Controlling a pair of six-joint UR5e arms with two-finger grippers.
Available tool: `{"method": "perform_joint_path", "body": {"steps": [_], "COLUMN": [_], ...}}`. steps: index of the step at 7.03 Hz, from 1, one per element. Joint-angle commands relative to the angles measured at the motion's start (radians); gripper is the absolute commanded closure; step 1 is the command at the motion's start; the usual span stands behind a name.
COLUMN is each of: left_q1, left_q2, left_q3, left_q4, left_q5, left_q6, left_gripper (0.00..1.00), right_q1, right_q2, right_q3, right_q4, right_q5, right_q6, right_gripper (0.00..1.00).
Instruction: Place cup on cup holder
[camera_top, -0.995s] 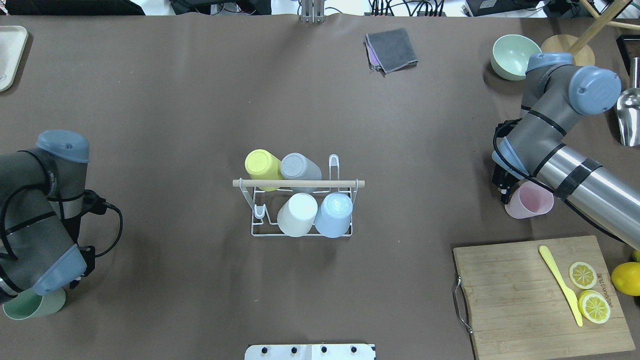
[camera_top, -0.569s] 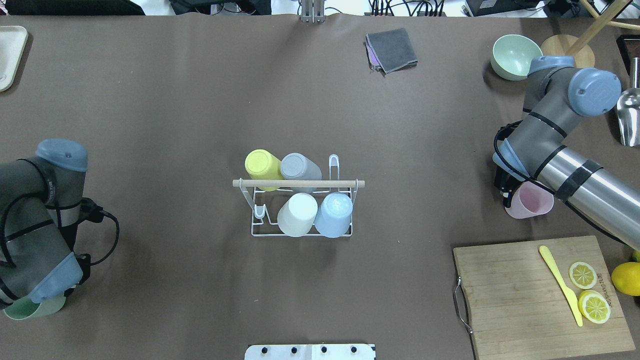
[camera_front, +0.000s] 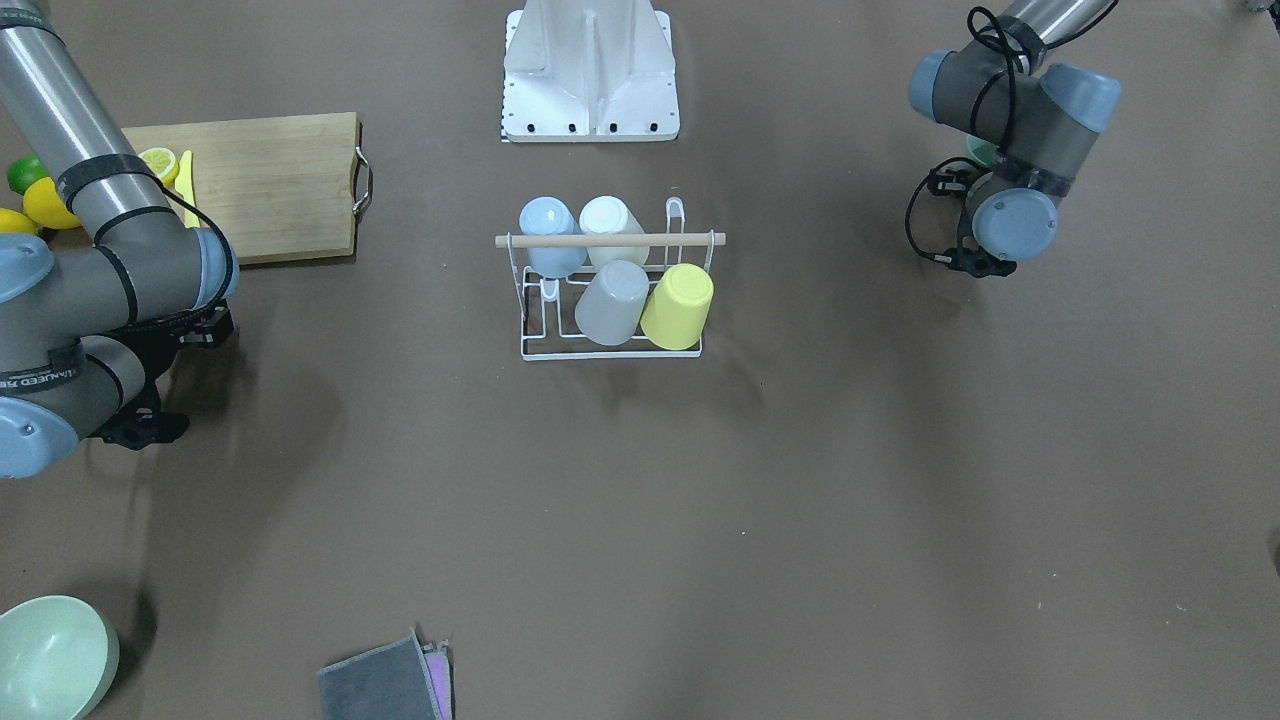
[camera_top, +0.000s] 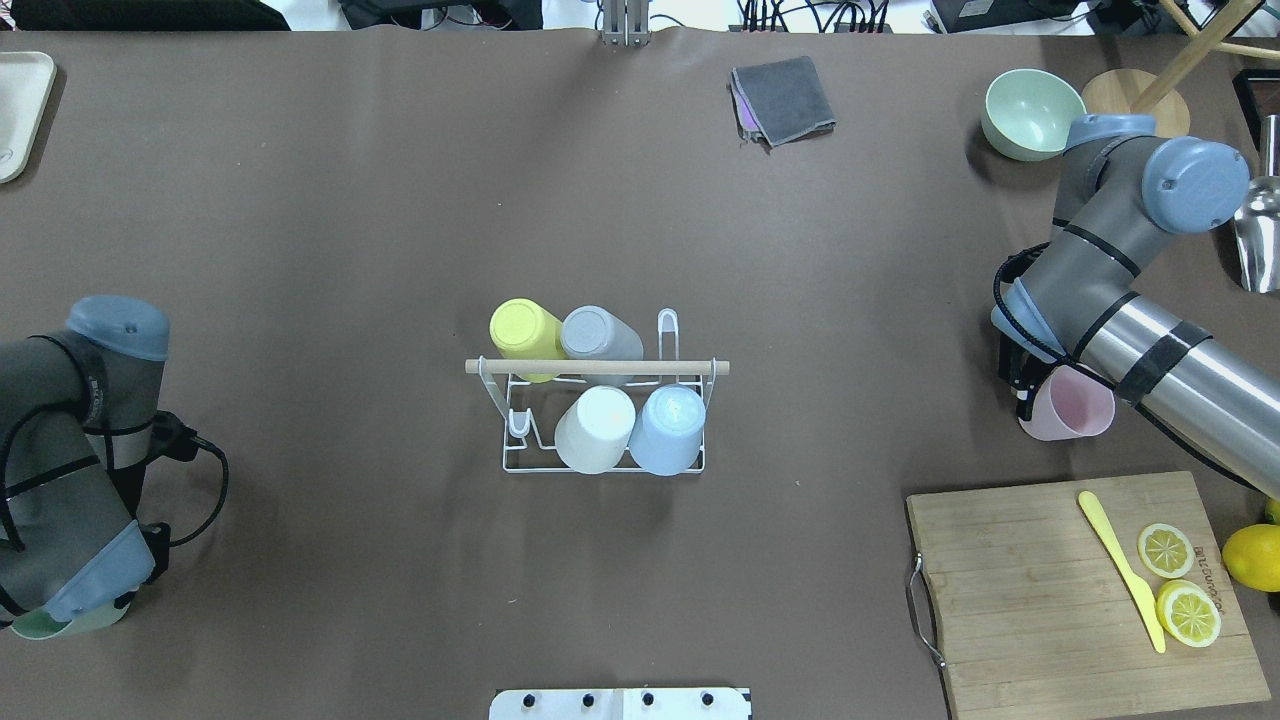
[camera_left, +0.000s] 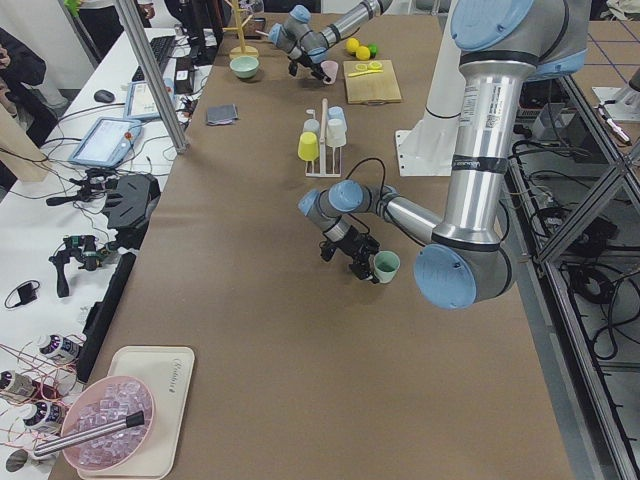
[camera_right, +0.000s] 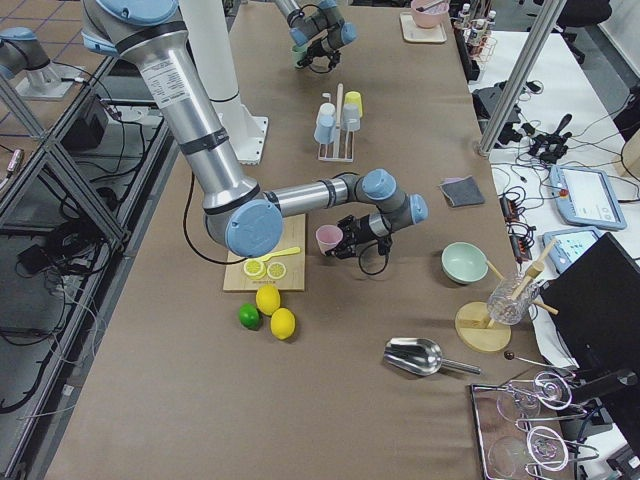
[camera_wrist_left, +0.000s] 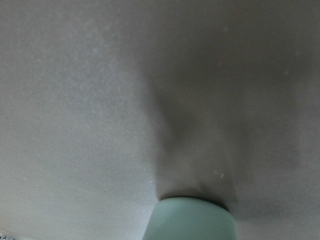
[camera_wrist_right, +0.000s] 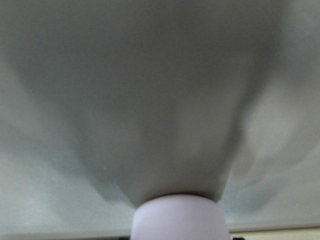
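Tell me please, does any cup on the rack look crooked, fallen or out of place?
Nothing stands out. The yellow cup, grey cup, white cup and blue cup all sit upside down on the cup holder, tilted alike. Two prongs are free.

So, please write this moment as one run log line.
rack: four cups on | left pincer: open at green cup | right pincer: holds pink cup

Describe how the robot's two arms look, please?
The left arm and right arm are dark grey tubes with pale blue joint caps; the upper sections are shiny bare metal with black bands. A black cable loops beside each wrist. The left tool and right tool are black. White lettering marks the right arm.
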Motion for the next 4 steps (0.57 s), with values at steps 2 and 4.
{"method": "perform_joint_path", "body": {"steps": [2,4], "left_q1": [0.014,0.027], "left_q2": [0.010,0.009], "left_q3": [-0.003,-0.005], "left_q4": [0.001,0.004], "left_q5": [-0.001,-0.009], "left_q6": [-0.003,-0.006], "left_gripper": [0.02,0.03], "right_q1": [0.030,0.079], "right_q2": [0.007,0.006], "right_q3": [0.008,0.027], "right_q4": [0.007,0.016], "right_q5": [-0.002,-0.007], "right_q6": [-0.002,-0.010], "right_gripper": [0.66,0.76]}}
